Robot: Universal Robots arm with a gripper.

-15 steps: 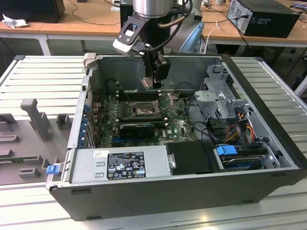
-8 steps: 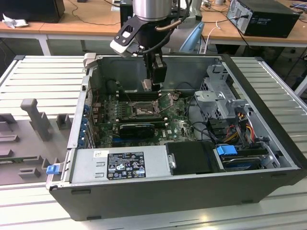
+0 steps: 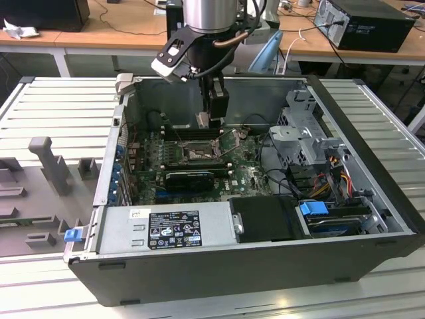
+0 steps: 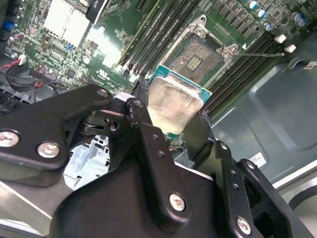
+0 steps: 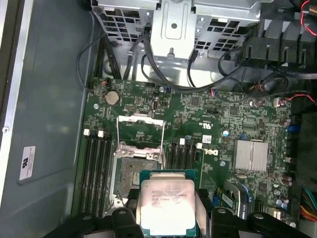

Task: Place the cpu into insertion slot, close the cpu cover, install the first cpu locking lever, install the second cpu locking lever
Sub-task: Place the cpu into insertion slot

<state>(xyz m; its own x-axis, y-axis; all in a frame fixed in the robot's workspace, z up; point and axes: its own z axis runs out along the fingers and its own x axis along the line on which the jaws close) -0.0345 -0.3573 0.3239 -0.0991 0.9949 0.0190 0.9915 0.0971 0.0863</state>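
**The cpu is held over the open slot, not yet seated**
Inside the computer case (image 3: pixel 265 266), the insertion slot (image 5: pixel 134 171) lies between the motherboard's (image 5: pixel 208 114) memory slots, with the cpu cover (image 5: pixel 140 118) raised. A skewed or offset descent could bend the slot's contacts or catch its rim. The gripper (image 5: pixel 167 213), mostly open, pinches the cpu (image 5: pixel 167 206) by opposite edges, partly over the slot.

Exterior view: you look down at a slant, from some way off, into the open computer case (image 3: pixel 232 266), with the arm (image 3: pixel 209 20) overhead. First wrist view: you face almost squarely onto the motherboard (image 5: pixel 208 114). Second wrist view: you sit close behind the gripper (image 4: pixel 174 116), looking obliquely. Both wrist views share the cpu (image 5: pixel 166 206) (image 4: pixel 173 101) and insertion slot (image 5: pixel 136 171) (image 4: pixel 198 57).
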